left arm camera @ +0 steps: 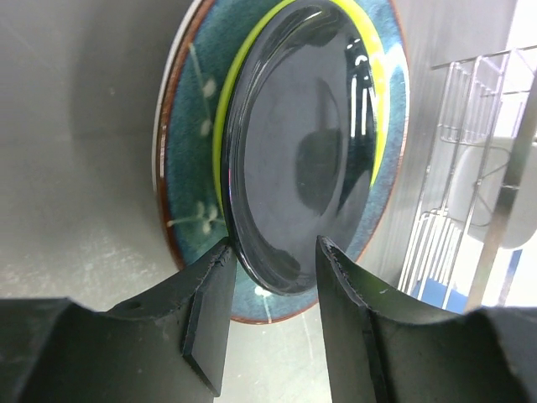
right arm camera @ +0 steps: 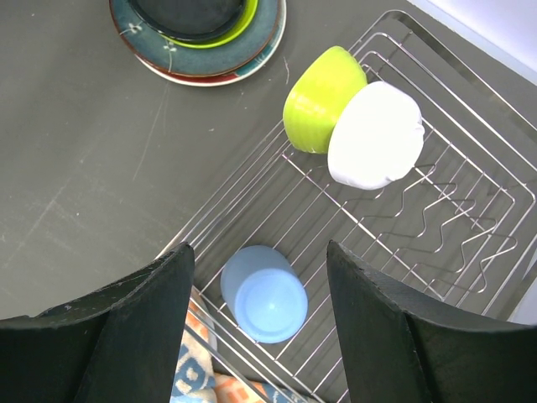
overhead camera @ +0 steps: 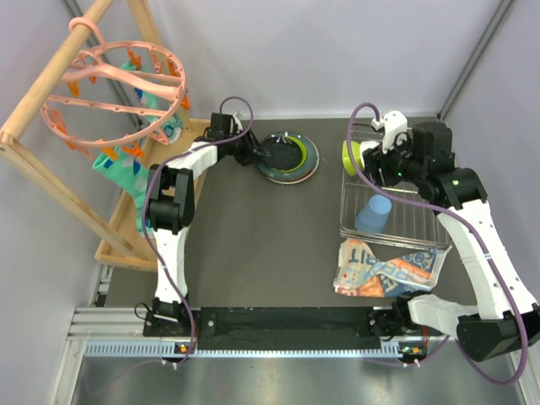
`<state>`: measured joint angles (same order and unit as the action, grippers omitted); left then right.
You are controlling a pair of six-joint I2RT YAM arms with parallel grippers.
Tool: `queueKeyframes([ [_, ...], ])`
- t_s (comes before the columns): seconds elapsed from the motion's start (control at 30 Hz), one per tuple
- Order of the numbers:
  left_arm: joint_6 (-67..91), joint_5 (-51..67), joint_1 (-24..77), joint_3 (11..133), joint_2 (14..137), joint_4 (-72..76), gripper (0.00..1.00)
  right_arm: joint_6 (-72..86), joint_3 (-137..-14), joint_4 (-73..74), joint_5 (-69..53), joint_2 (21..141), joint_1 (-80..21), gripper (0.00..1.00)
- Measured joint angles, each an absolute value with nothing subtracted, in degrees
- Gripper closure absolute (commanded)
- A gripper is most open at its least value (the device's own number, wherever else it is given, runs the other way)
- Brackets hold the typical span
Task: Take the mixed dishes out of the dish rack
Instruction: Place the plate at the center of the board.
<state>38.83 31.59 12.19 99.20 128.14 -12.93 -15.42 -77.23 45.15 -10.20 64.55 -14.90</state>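
On the table lies a stack: a dark teal speckled plate (overhead camera: 310,160) (left arm camera: 189,168), a lime-green piece (left arm camera: 220,126) and a glossy dark plate (left arm camera: 302,143) (overhead camera: 288,154) on top. My left gripper (overhead camera: 256,155) (left arm camera: 275,248) is open at the stack's left edge. The dark plate's rim sits between its fingers, beside the left one and apart from the right one. The wire dish rack (overhead camera: 413,228) (right arm camera: 436,210) holds a lime-green bowl (right arm camera: 323,99) (overhead camera: 349,157), a white bowl (right arm camera: 375,134) and a light blue cup (right arm camera: 264,294) (overhead camera: 373,214). My right gripper (right arm camera: 260,248) (overhead camera: 381,169) hangs open above the cup, holding nothing.
A printed orange-blue-white cloth (overhead camera: 388,270) (right arm camera: 197,378) lies against the rack's near side. At the back left stands a wooden frame (overhead camera: 51,101) with a pink ring of clips (overhead camera: 118,84) and a green cloth (overhead camera: 125,173). Grey walls close in the table.
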Motion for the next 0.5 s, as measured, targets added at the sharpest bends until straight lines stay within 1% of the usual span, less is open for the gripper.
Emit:
queueKeyframes([
  [0.5, 35.4, 29.0, 12.3, 100.1, 128.1, -16.0, 0.53, -15.4, -77.2, 45.1, -10.4, 64.6, -14.9, 0.35],
])
